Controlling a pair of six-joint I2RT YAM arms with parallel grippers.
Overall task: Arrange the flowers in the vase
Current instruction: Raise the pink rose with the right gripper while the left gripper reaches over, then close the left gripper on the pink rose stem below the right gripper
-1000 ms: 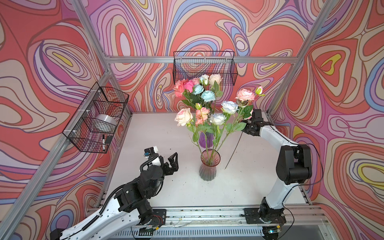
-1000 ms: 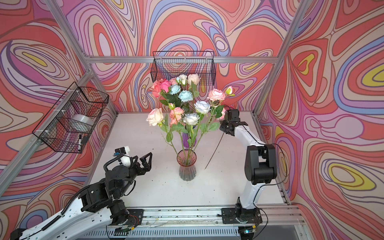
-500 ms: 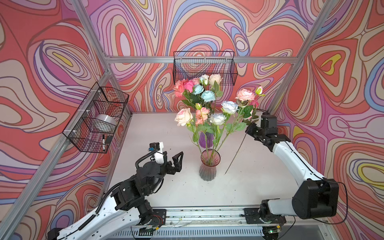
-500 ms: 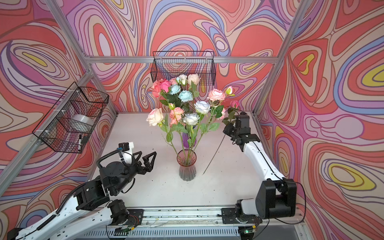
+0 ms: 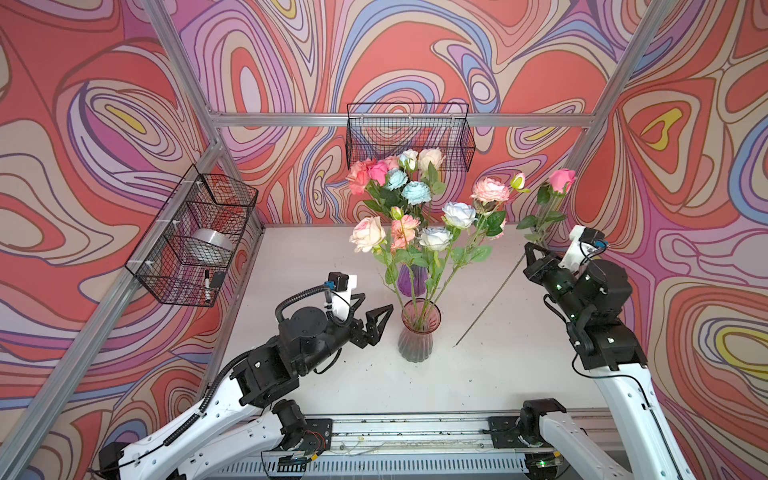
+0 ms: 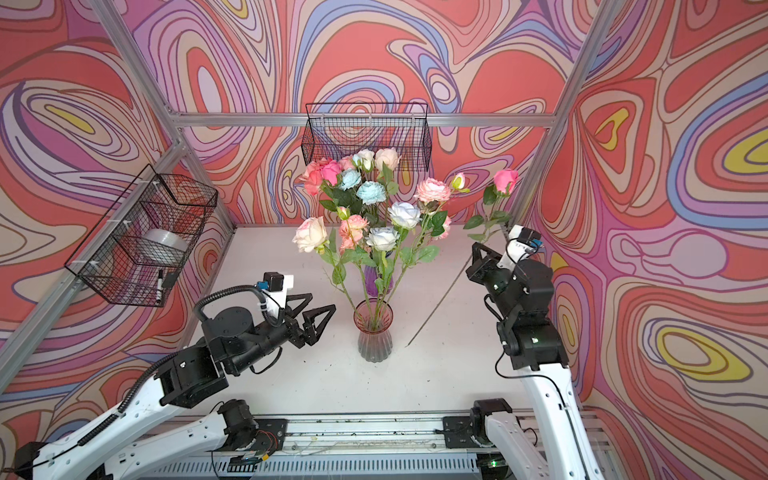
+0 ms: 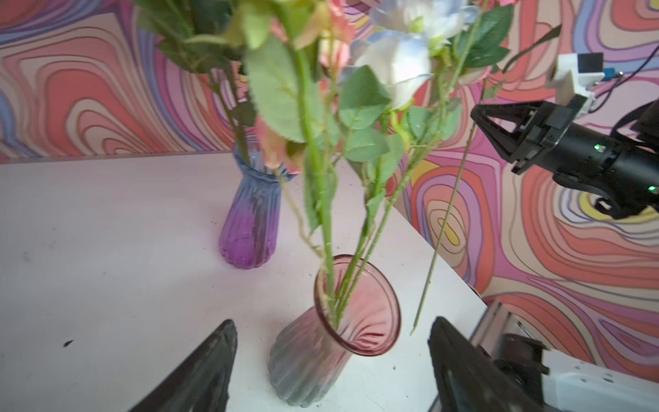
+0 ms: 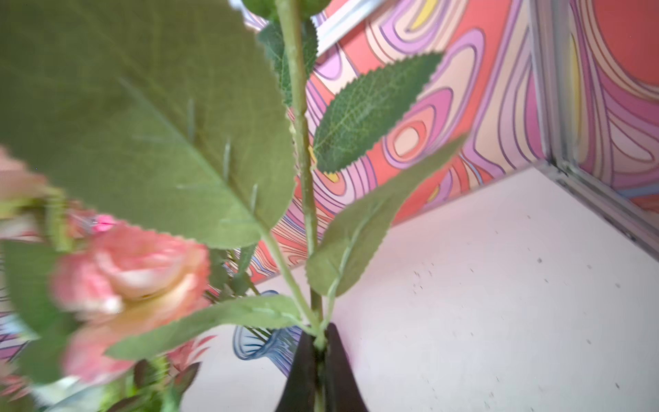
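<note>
1. Right gripper (image 5: 528,249): the jaws are pressed together on the stem of a rose (image 5: 562,179), pinching it just under the lowest leaves. The pink head stands above the fingers, and the bare stem trails down and away below them. I judge the high grip leaves a long free end to steer into a narrow neck.
2. Stem tip: it hangs well below the right gripper, just beside the rim of the pink vase (image 5: 415,332) and not inside it. Whether it touches the table (image 5: 311,257) I cannot tell.
3. Left gripper (image 5: 376,305): the jaws are spread and hold nothing. The pink vase stands just ahead of the fingertips, untouched, and its wrist view frames the vase between them. It is probably on its way to take the rose's stem below the right gripper.
4. Flowers (image 5: 432,239): several stems already sit in the pink vase, ahead of the left gripper. The rest stand in the purple vase (image 5: 409,280), beyond the pink one from that gripper.
5. Change, right side: a second ago the right gripper sat close against the bunch, with the rose head lost among the others. It has since drawn away, and the head stands clear. The stem tip has barely shifted.
6. Change, left side: the left gripper has come nearer the pink vase, with its jaws slightly less wide.
</note>
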